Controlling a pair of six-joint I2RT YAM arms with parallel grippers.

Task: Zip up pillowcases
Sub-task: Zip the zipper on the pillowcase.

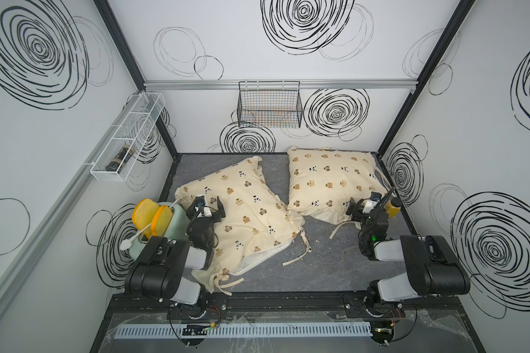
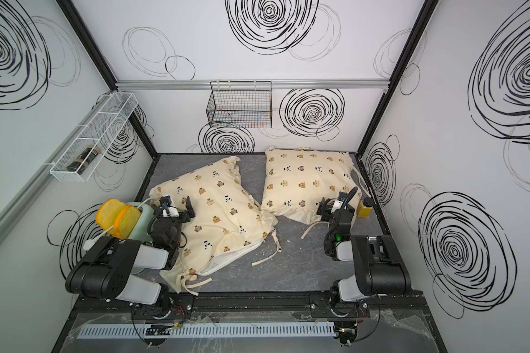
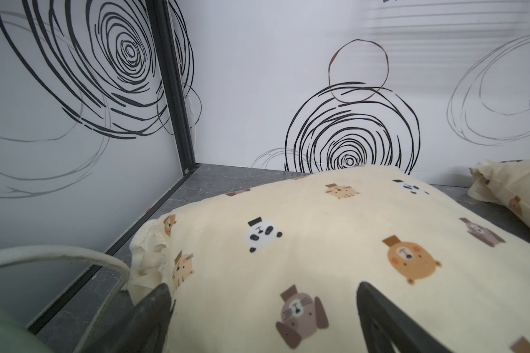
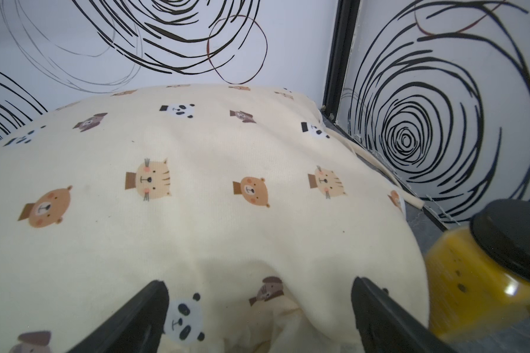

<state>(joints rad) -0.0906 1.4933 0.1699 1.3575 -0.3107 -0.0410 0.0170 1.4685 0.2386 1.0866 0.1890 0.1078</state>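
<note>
Two stuffed cream pillowcases printed with bears and pandas lie on the grey table. The left pillowcase (image 1: 245,214) (image 2: 221,211) lies at a slant; along its near edge a gap (image 1: 266,255) shows white inner fabric. The right pillowcase (image 1: 331,180) (image 2: 306,180) rests against the back right corner. My left gripper (image 1: 208,202) (image 2: 176,203) (image 3: 262,285) hovers open over the left pillowcase's left end. My right gripper (image 1: 363,203) (image 2: 332,203) (image 4: 257,281) stands open over the right pillowcase's near right corner, above bunched fabric. Neither holds anything.
A mint toaster (image 1: 172,223) with yellow bread slices stands left of the left arm, its white cable (image 3: 58,256) close to the gripper. A yellow jar with a black lid (image 1: 392,207) (image 4: 487,275) stands just right of the right gripper. Cream tie strips (image 1: 294,259) trail on the table.
</note>
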